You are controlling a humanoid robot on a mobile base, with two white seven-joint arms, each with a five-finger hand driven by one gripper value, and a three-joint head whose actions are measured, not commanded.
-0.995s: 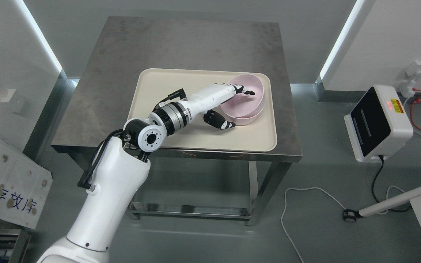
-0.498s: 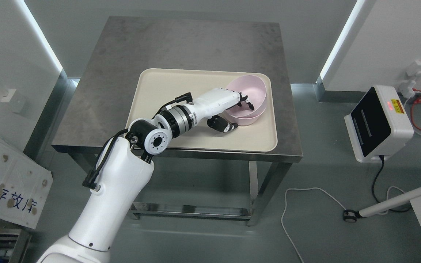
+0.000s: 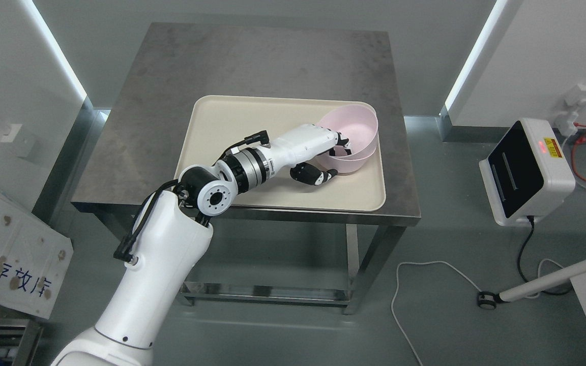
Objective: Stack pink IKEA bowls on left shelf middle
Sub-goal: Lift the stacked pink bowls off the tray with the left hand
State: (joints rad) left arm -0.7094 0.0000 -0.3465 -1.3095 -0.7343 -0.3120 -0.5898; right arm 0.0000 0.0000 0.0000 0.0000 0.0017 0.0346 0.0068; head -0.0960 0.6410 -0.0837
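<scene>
On the grey metal table (image 3: 252,61) lies a cream tray (image 3: 232,122); at its far right corner sit nested pink bowls (image 3: 359,132), tilted. Left hand (image 3: 323,152) clamps their near rim, fingers (image 3: 343,142) inside, thumb (image 3: 318,176) beneath.

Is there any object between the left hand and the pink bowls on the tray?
No. The left hand already grips the near rim of the pink bowls, fingers inside and thumb below outside. Nothing else lies on the tray. The shelf is partly in view.
</scene>
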